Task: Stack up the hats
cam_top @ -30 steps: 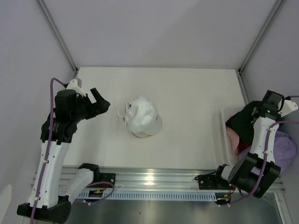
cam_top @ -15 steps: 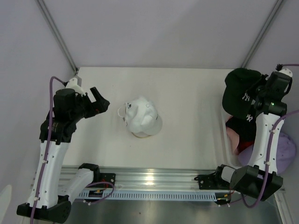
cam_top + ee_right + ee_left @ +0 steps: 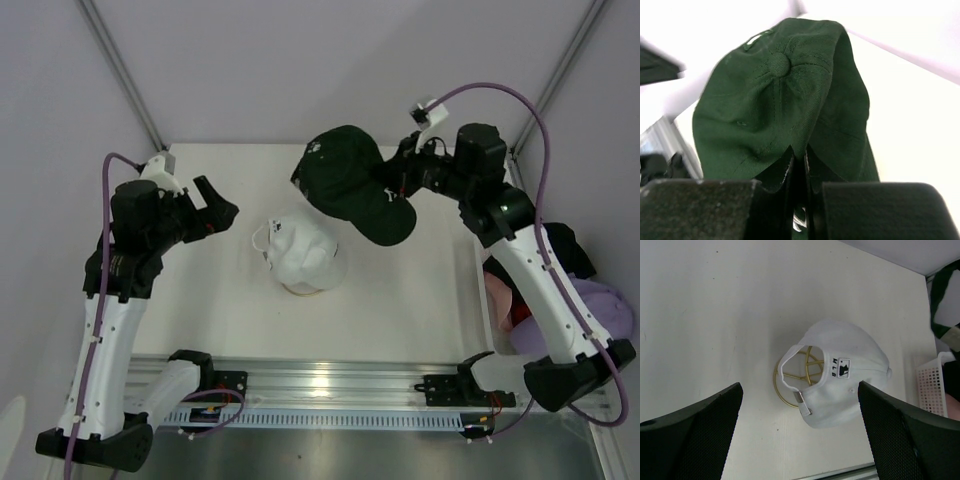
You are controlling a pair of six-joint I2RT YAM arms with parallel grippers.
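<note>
Right gripper (image 3: pixel 398 186) is pinched tight on the green cap (image 3: pixel 348 178) and holds it in the air over the table (image 3: pixel 420 300), just beyond the white cap (image 3: pixel 303 256). The white cap sits on the gold stand (image 3: pixel 788 386). Left gripper (image 3: pixel 213 211) is spread wide, holding nothing, left of the white cap. The basket (image 3: pixel 930 385) at the right edge holds a pile of caps (image 3: pixel 603 310).

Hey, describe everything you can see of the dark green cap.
The dark green cap is soft twill-like fabric with stitched panels, a top button and a curved brim. It hangs folded in the air over the far side of the table, pinched at its edge by the right gripper, touching nothing else.
</note>
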